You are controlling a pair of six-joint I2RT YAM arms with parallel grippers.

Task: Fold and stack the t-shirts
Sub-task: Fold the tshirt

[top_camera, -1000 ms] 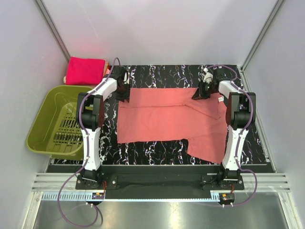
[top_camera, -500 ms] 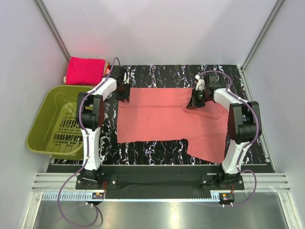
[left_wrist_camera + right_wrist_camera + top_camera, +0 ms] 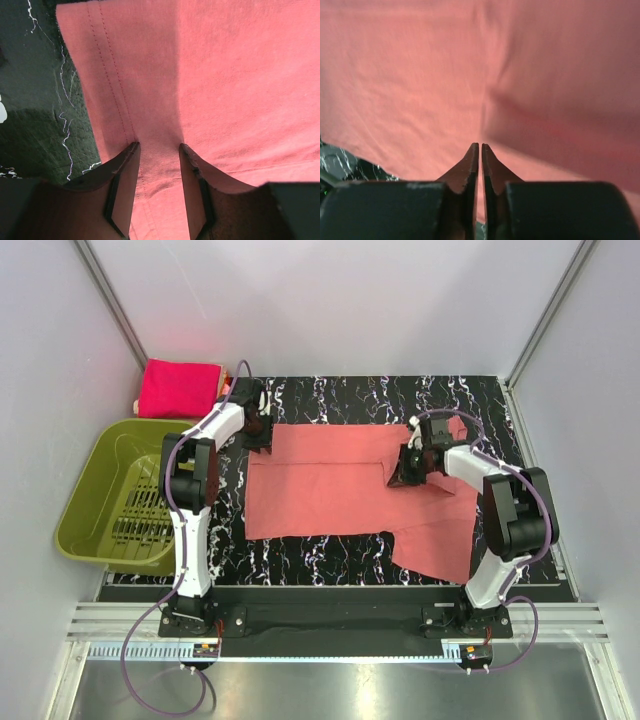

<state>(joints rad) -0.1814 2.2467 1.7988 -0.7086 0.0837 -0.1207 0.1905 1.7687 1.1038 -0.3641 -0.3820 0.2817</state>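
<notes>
Far left of the top view, the olive basket (image 3: pixel 88 502) sits partly off the worktop (image 3: pixel 340 395), with a folded magenta t-shirt (image 3: pixel 178 388) lying behind it in the upper left corner. Nothing there has shifted. Next along, the left end effector (image 3: pixel 262 440) stays parked on the upper left corner of the salmon t-shirt (image 3: pixel 320 490). Its wrist view shows the fingers (image 3: pixel 125 170) standing apart on either side of the stitched hem, apparently pressing the cloth flat, though I cannot tell whether any fold is caught. The shirt lies spread across the middle of the worktop, with a flap hanging toward the lower right. The change is on the right: over the last second the right end effector (image 3: pixel 402 472) has swung from the shirt's upper right corner inward and down, and is now just right of centre. The upper right edge of the cloth has come with it. Its wrist view shows the fingers (image 3: pixel 472 160) drawn together to a thin slit with salmon cloth rising behind them, so I read it as clamped on the shirt. Judgement: the first fold is under way, with the right side being carried over the body while the left corner is anchored. Stacking onto the magenta one is not yet in reach.
</notes>
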